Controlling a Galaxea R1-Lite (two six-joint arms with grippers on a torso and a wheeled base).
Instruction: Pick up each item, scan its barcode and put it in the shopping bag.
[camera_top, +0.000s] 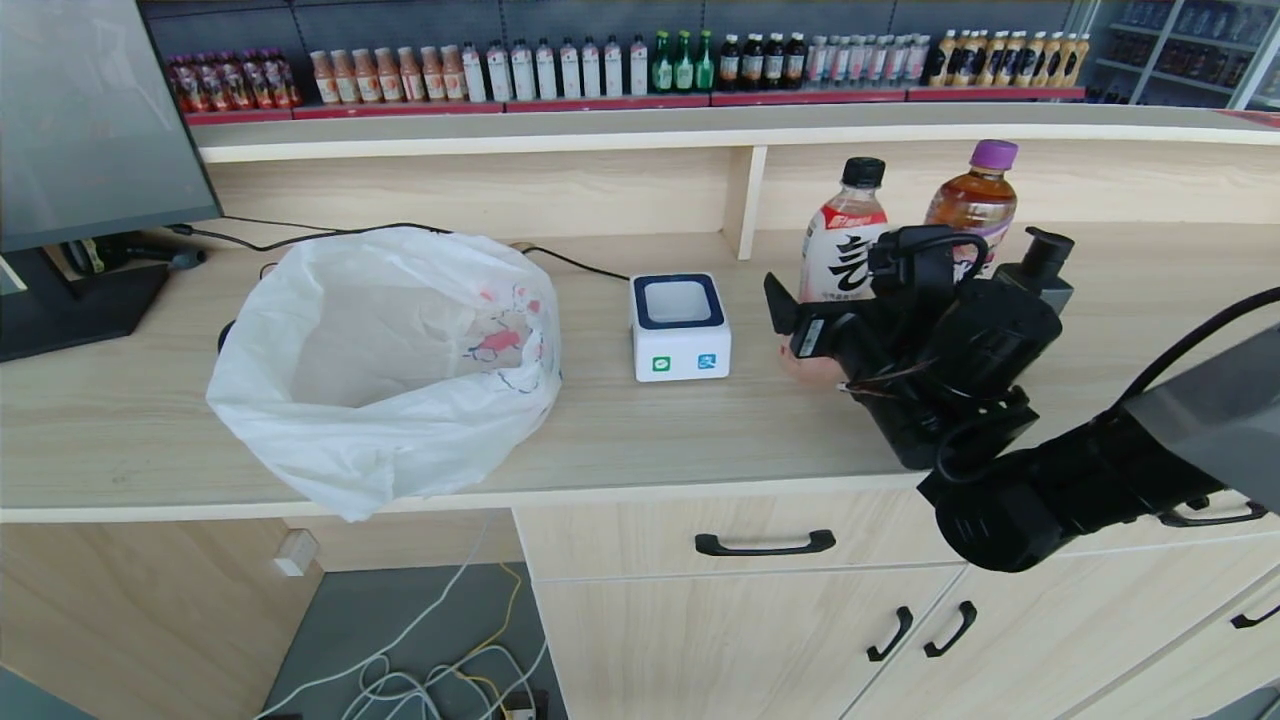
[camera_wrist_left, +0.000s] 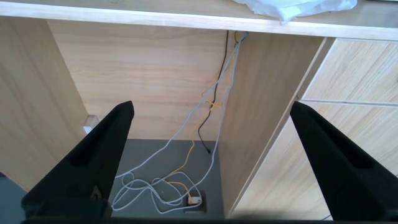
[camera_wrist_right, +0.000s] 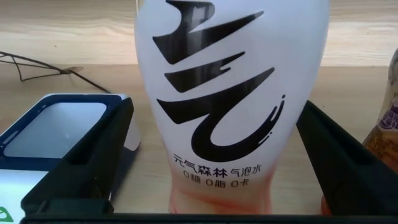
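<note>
Nothing scanned or bagged yet

The right gripper (camera_wrist_right: 214, 118) was held wide around the white bottle (camera_top: 840, 250), which stood on the counter (camera_top: 700, 430) near the scanner (camera_top: 680, 325). Both it and the brown bottle (camera_top: 975, 205) were judged still to be done. The shopping bag (camera_top: 300, 420) was shown from the head, and the left gripper (camera_wrist_left: 211, 143), spread wide, from its wrist.

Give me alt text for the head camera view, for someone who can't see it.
The right arm's tool straddles the base of a white bottle on a wooden counter, with a purple-capped brown bottle beside it. To their left stand a small white scanner and an open white shopping bag.
</note>
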